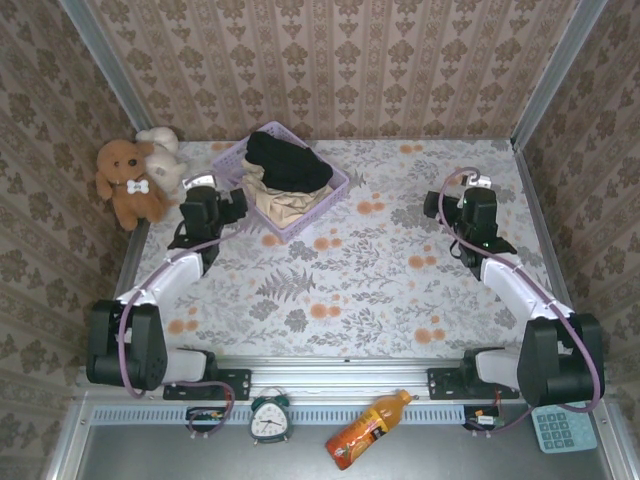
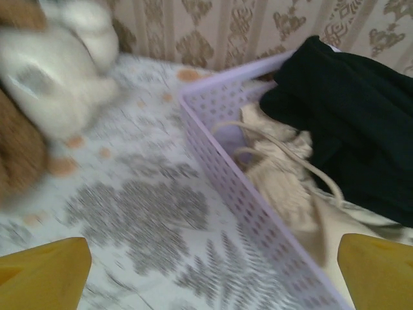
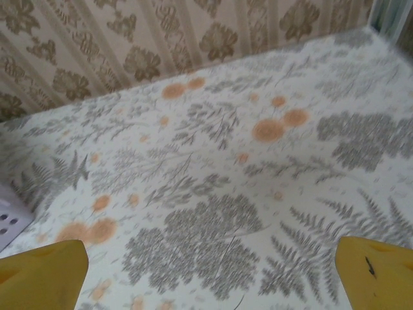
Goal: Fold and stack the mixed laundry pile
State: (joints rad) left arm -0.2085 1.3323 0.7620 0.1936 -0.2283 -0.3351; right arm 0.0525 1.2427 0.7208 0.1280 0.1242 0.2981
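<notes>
The laundry pile lies in a lavender mesh basket [image 1: 338,188] at the back of the table. A black garment [image 1: 288,162] is heaped on top of a cream-beige one [image 1: 283,207]. In the left wrist view the black garment [image 2: 361,129] overlaps the cream cloth [image 2: 284,174] behind the basket wall [image 2: 235,184]. My left gripper [image 1: 228,205] [image 2: 213,271] hangs open just left of the basket, its yellow fingers [image 2: 45,271] wide apart and holding nothing. My right gripper [image 1: 445,205] [image 3: 210,274] is open over the bare floral tablecloth, well to the right of the basket.
A brown teddy bear [image 1: 128,180] and a white one [image 1: 165,158] sit at the back left, close to my left arm. Patterned walls enclose the table on three sides. An alarm clock [image 1: 270,418], an orange bottle [image 1: 365,430] and a calculator [image 1: 560,428] lie on the near ledge.
</notes>
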